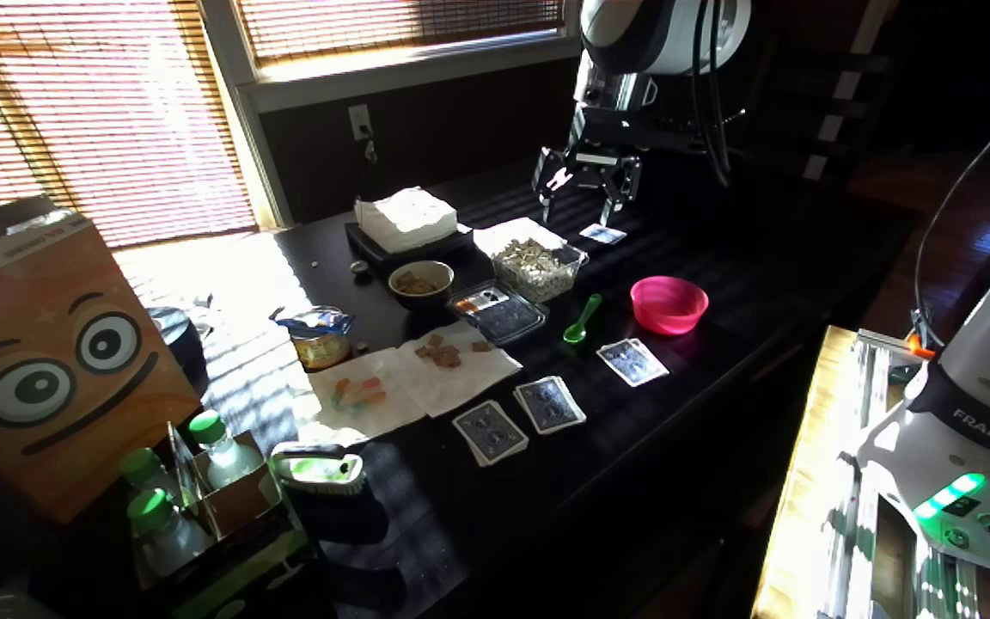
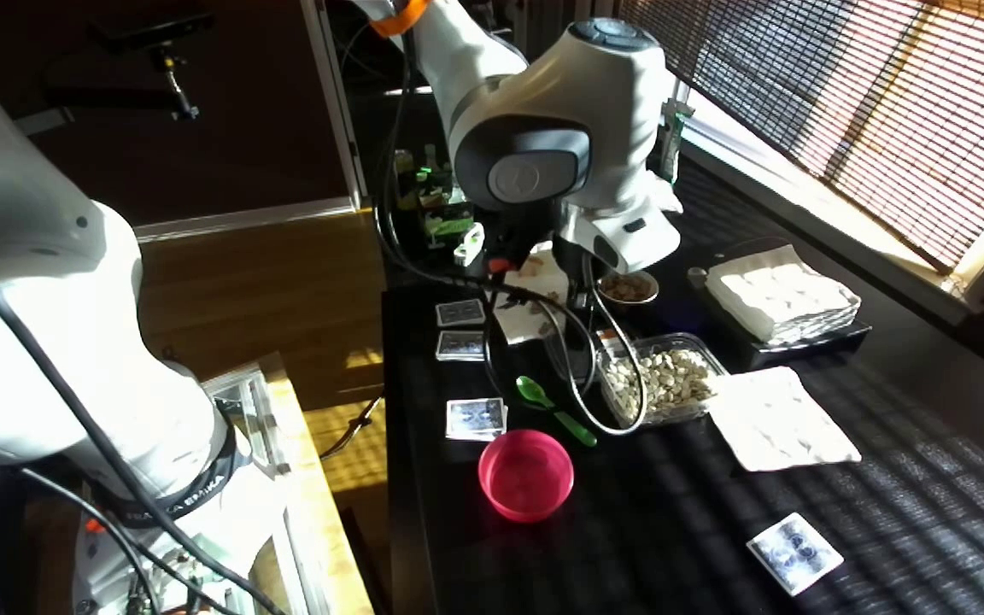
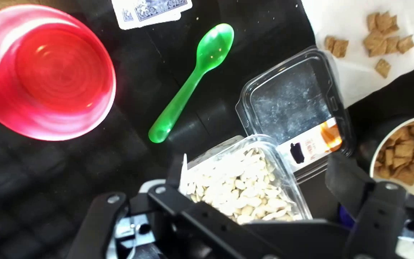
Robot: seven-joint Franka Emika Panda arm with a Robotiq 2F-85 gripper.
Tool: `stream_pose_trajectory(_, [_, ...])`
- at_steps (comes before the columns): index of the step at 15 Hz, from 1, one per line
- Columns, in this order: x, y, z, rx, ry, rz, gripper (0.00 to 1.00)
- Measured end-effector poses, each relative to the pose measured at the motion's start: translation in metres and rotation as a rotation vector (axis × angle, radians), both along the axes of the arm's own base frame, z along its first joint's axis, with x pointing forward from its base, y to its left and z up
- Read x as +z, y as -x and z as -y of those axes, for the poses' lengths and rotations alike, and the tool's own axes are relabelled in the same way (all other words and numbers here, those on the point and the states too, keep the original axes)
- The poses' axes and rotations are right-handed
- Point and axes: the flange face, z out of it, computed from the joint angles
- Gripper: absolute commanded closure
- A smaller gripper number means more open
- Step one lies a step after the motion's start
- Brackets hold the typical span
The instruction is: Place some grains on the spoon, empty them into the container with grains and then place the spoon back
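well, my gripper [image 1: 577, 213] hangs above the black tabletop [image 2: 671, 547], its jaws standing wide apart. the green spoon [image 3: 192, 81] lies on that surface, its handle end between the pink bowl [image 1: 669, 320] and the container with grains [image 3: 289, 180]. from my end i see stripes of sunlight across the black, woven blinds [image 2: 885, 128] glowing behind, playing cards [image 1: 549, 404] in several spots, a wooden floor [image 2: 261, 282] past the edge, and a white outlet [image 1: 360, 122] on the dark wall [image 1: 461, 120].
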Motion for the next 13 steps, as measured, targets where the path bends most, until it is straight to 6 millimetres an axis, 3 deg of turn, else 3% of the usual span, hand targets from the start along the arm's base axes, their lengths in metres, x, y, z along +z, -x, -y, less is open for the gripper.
stream_pose_trajectory(9, [0.026,0.006,-0.011,0.455,0.030,-0.095,0.00])
stream_pose_trajectory(13, [0.025,0.006,-0.011,0.460,0.030,-0.098,0.00])
